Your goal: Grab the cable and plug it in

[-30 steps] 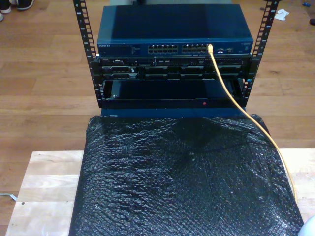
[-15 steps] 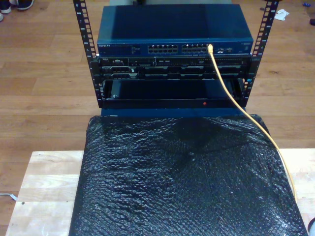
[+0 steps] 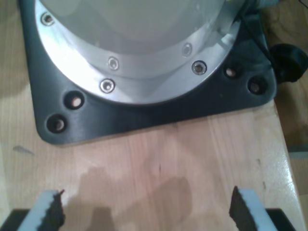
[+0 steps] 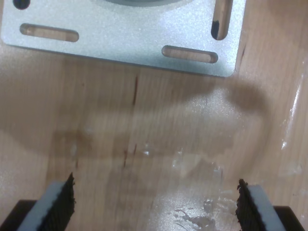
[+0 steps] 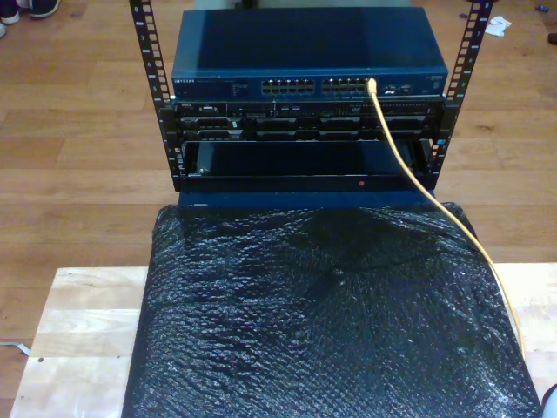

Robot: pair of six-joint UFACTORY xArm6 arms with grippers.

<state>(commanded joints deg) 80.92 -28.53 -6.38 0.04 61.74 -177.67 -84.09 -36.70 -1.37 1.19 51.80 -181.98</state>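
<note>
The yellow cable (image 5: 409,170) runs from a port on the blue switch (image 5: 218,85) in the rack, down over the black sheet and off toward the exterior view's right. Its end (image 5: 372,85) sits in the port. My first gripper (image 3: 147,212) is open over bare wood, its ridged pads (image 3: 52,211) wide apart with nothing between them, in front of a black base plate (image 3: 159,113). My second gripper (image 4: 155,204) is also open and holds nothing, over wood, facing a silver slotted plate (image 4: 120,33).
A black bubble-wrap sheet (image 5: 322,313) covers the middle of the wooden table (image 5: 78,331). The rack's posts (image 5: 150,61) flank the switch, with darker units (image 5: 305,122) below it. A pale rounded shape (image 5: 550,402) shows at the exterior view's lower right corner.
The pale rounded shape at the exterior view's lower right corner has slid almost out of frame. The cable has not moved.
</note>
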